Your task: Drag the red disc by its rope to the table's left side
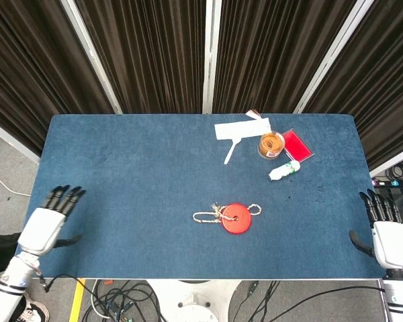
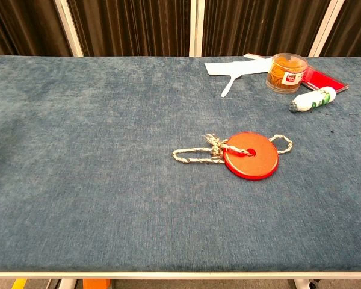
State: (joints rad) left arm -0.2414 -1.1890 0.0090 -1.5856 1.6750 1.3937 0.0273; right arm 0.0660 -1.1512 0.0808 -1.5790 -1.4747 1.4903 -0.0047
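The red disc (image 1: 236, 218) (image 2: 250, 156) lies flat on the blue table, a little right of centre and near the front. A pale braided rope (image 1: 207, 216) (image 2: 194, 155) is knotted through its hole, with a long loop trailing left and a small loop at the right. My left hand (image 1: 49, 220) hovers at the table's front left edge, open, fingers spread, far from the rope. My right hand (image 1: 387, 232) stays off the front right corner, open and empty. Neither hand shows in the chest view.
At the back right stand a clear jar with an orange filling (image 1: 271, 145), a red flat box (image 1: 297, 144), a white bottle lying down (image 1: 284, 170), a white paper sheet (image 1: 240, 129) and a white spoon (image 1: 231, 152). Cables lie on the floor below the front edge.
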